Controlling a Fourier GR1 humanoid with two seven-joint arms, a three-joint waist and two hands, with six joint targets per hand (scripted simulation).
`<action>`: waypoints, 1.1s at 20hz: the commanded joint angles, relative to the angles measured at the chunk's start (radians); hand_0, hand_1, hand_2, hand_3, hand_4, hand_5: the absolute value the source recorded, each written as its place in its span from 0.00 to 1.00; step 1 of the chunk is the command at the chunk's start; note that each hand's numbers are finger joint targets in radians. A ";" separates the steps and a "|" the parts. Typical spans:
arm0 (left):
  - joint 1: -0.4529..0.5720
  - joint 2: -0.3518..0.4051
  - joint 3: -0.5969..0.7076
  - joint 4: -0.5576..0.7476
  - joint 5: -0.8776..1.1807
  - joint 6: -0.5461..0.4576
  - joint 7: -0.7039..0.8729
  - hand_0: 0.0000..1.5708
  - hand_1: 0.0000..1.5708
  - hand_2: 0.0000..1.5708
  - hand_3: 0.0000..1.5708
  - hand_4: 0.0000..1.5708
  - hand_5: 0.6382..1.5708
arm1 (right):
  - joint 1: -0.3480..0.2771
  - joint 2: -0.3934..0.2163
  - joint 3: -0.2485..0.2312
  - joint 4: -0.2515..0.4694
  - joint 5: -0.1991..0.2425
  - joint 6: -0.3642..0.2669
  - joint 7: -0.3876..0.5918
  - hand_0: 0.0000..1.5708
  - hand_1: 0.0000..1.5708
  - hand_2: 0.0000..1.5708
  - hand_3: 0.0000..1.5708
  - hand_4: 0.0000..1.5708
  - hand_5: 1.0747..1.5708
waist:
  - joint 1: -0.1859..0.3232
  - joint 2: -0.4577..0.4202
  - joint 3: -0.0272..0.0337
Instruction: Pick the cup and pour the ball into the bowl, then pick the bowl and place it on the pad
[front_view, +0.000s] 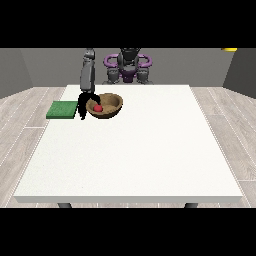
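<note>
Robot hand (84, 106) at the view's left: black, hanging from a grey arm, fingers pointing down at the left rim of the bowl (111, 110); whether they pinch the rim cannot be told. Bowl: brown, on the white table (135, 155), far left, holding a red ball (98, 107). Green pad (62, 109): flat, just left of the hand.

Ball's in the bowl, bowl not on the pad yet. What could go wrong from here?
1. The robot hand is at the wooden bowl on the rim nearest the green pad; lifted by that one edge, the bowl might tilt and the red ball could roll out.
2. The pad lies at the table edge, so an overshoot may leave the bowl overhanging.
</note>
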 joint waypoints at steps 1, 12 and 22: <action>0.003 -0.006 -0.003 -0.024 0.021 -0.014 0.003 0.00 0.00 0.00 0.00 0.65 0.96 | 0.065 -0.020 -0.004 0.109 0.026 -0.081 0.109 0.94 0.94 1.00 0.29 0.40 0.84 | 0.027 0.056 0.0248; 0.043 0.006 0.022 0.024 0.051 -0.054 -0.013 0.00 0.00 0.00 0.00 0.74 0.96 | 0.106 -0.161 0.044 0.005 0.113 -0.264 0.254 1.00 1.00 1.00 0.79 0.64 0.95 | 0.053 -0.007 0.0187; 0.120 0.100 0.098 0.206 0.006 -0.065 -0.104 0.00 0.00 0.00 0.00 0.77 0.96 | -0.019 -0.371 0.152 -0.123 0.172 -0.162 0.635 1.00 1.00 1.00 0.55 0.68 0.97 | -0.105 -0.097 0.0229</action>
